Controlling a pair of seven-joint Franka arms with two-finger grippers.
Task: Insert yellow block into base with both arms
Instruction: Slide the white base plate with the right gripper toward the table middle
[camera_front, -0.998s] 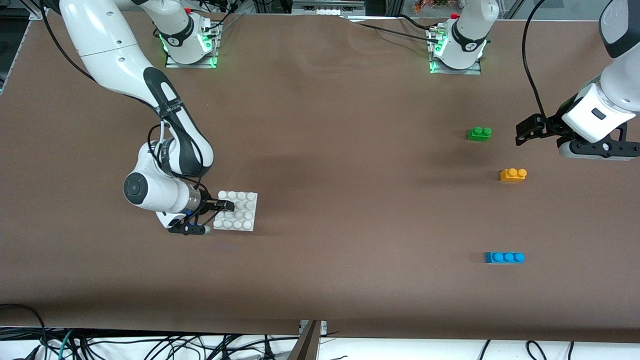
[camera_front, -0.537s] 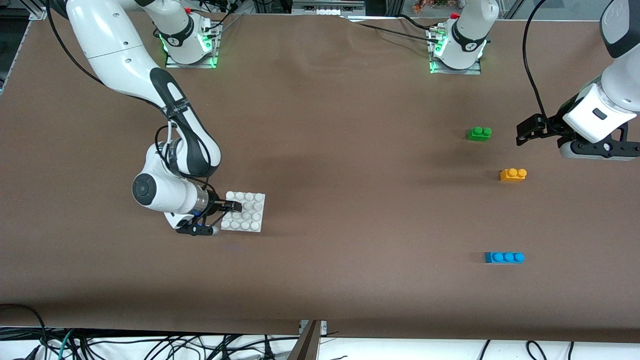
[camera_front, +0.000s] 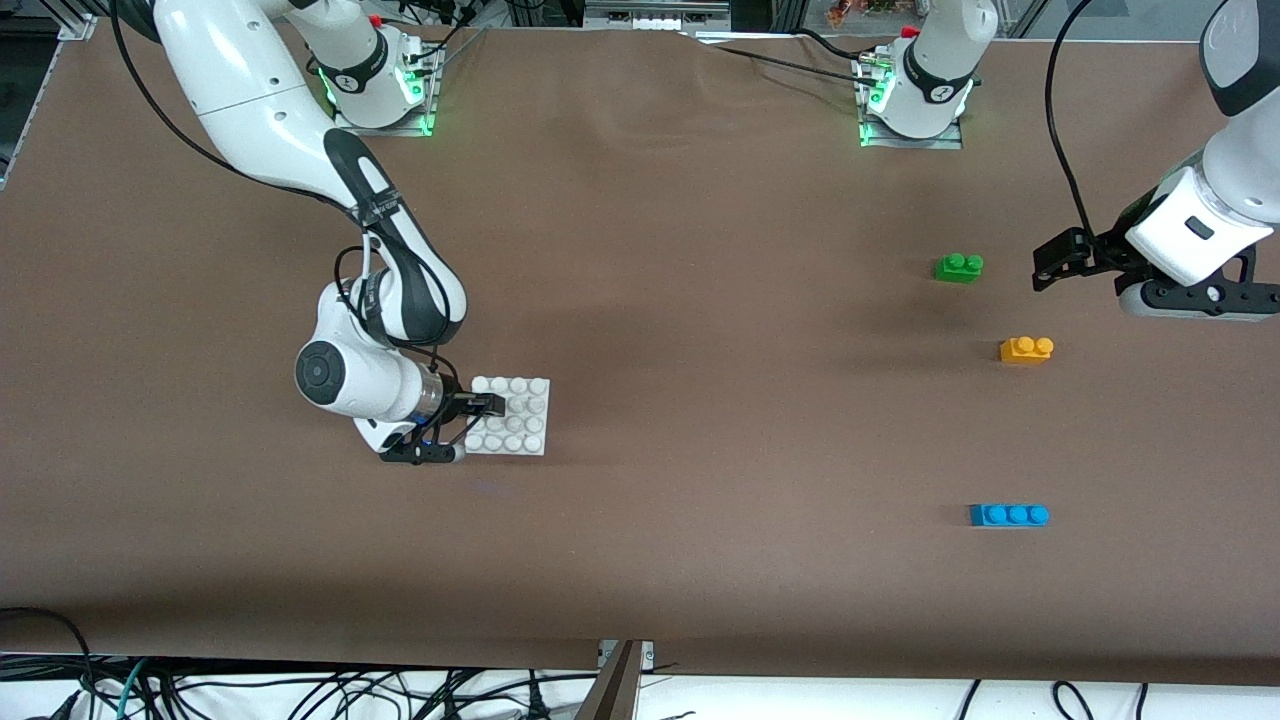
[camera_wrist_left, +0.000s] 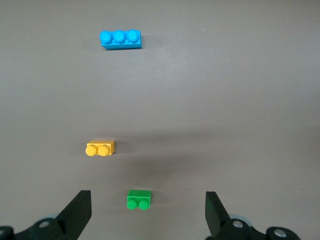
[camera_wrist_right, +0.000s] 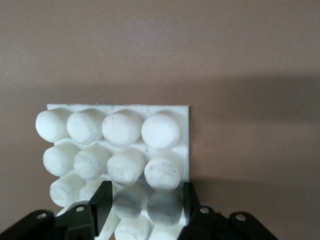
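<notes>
The right claw is clamped on the white base at the right arm's end of the brown surface. The left claw hangs spread wide, empty, over the green brick. The yellow block lies at about 5 o'clock from that brick, with the blue brick at its 6 o'clock, nearer the front camera.

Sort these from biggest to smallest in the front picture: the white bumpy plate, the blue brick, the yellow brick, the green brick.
1. The base
2. The blue brick
3. The yellow block and the green brick: these look about alike, so no ranking between them.
</notes>
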